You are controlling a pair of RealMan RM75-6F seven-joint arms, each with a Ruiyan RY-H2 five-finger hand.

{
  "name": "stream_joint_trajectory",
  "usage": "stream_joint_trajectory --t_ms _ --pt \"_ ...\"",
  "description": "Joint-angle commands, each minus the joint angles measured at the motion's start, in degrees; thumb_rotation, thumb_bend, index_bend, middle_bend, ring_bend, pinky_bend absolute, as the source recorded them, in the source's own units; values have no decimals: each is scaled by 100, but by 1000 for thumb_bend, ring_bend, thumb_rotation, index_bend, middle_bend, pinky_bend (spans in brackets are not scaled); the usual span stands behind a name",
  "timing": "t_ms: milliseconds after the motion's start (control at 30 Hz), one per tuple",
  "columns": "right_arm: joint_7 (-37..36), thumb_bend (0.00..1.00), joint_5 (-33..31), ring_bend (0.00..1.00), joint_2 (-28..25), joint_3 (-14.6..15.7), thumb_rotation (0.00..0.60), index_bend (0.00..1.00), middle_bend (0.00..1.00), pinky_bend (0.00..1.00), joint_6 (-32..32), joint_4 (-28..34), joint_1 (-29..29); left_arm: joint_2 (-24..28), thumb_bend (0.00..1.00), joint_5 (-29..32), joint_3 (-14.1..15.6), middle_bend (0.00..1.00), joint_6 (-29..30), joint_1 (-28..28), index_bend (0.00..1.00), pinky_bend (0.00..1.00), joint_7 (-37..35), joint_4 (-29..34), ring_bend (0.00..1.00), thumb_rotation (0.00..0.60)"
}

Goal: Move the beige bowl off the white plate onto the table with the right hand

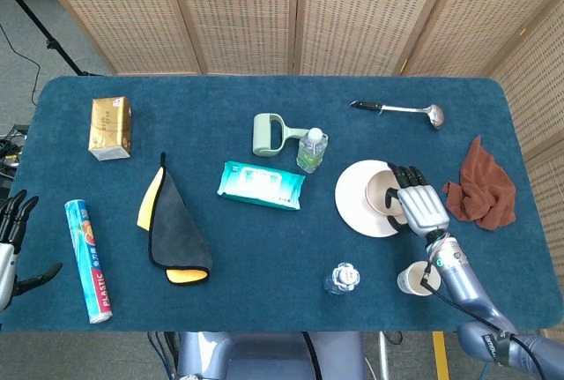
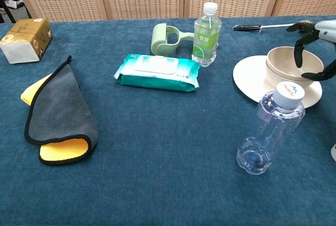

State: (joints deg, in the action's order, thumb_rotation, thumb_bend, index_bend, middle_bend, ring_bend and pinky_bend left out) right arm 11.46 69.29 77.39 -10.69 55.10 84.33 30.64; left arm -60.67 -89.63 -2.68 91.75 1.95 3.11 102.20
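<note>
The beige bowl (image 1: 382, 193) (image 2: 284, 64) sits flat on the white plate (image 1: 354, 200) (image 2: 251, 77) at the table's right. My right hand (image 1: 420, 206) (image 2: 317, 51) is at the bowl's right side. Its fingers (image 2: 298, 56) hang over the rim into the bowl, and the thumb lies low beside the outer wall. A small gap still shows between them. My left hand (image 1: 9, 241) hovers off the table's left edge with its fingers spread and nothing in it.
A clear water bottle (image 1: 342, 278) (image 2: 269, 131) and a white cup (image 1: 419, 279) stand in front of the plate. A brown cloth (image 1: 483, 190) lies to its right, a ladle (image 1: 401, 110) behind it. A green bottle (image 2: 206, 34) and a wipes pack (image 2: 157, 72) lie to its left.
</note>
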Motion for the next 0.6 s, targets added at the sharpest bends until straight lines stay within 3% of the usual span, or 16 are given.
stream_joint_trajectory --t_ms 33,600 --pt "6 368 -23 0 38 26 600 516 26 0 -5 -33 9 0 106 -2 0 0 3 -2 0 0 -6 0 0 600" --pt "-16 414 -232 0 259 92 600 516 26 0 -78 -318 90 17 106 9 -9 0 14 -16 0 0 -69 -18 0 600"
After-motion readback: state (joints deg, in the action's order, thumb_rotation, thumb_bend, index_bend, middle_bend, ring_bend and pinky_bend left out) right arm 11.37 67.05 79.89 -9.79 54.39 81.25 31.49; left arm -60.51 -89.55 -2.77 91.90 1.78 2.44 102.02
